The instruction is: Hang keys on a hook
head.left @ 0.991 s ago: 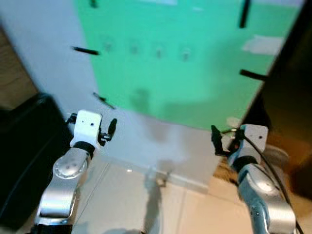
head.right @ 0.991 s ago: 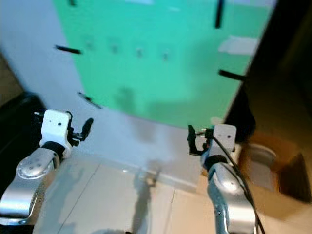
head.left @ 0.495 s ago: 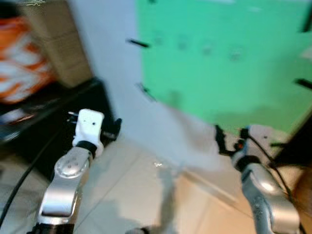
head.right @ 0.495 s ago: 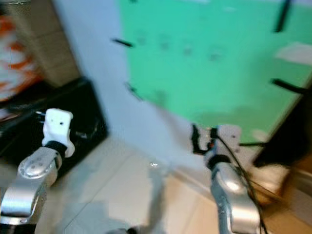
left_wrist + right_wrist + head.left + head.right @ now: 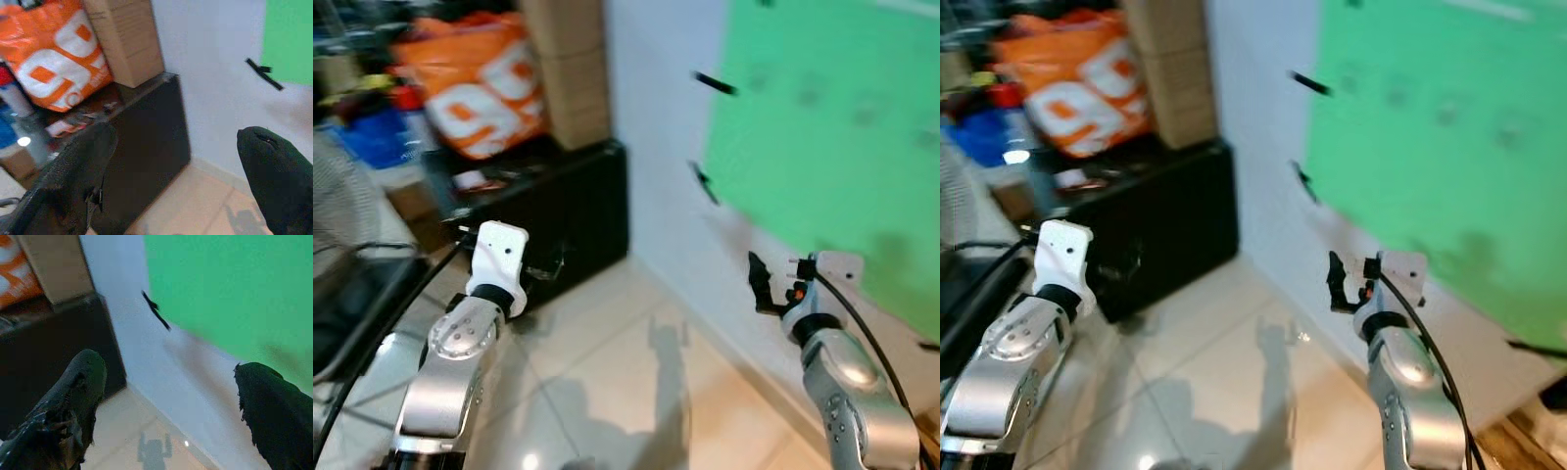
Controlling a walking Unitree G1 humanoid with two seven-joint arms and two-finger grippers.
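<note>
Green panel (image 5: 822, 117) is carrying hooks; both the left gripper (image 5: 176, 161) and right gripper (image 5: 168, 399) are gaping empty, with the keys yet to be fetched.

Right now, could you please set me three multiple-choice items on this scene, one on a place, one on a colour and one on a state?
1. Where does the cardboard box stand?
A. on the black cabinet
B. on the tiled floor
C. on a chair

2. What colour is the bag beside that box?
A. blue
B. orange with white print
C. all black

3. How are the right gripper fingers?
A. shut on keys
B. shut on nothing
C. open, with nothing between them

Answers: 1 A, the box rests on the black cabinet top. 2 B, the head views show orange and white. 3 C, the right wrist view shows floor and wall between the spread fingers.
</note>
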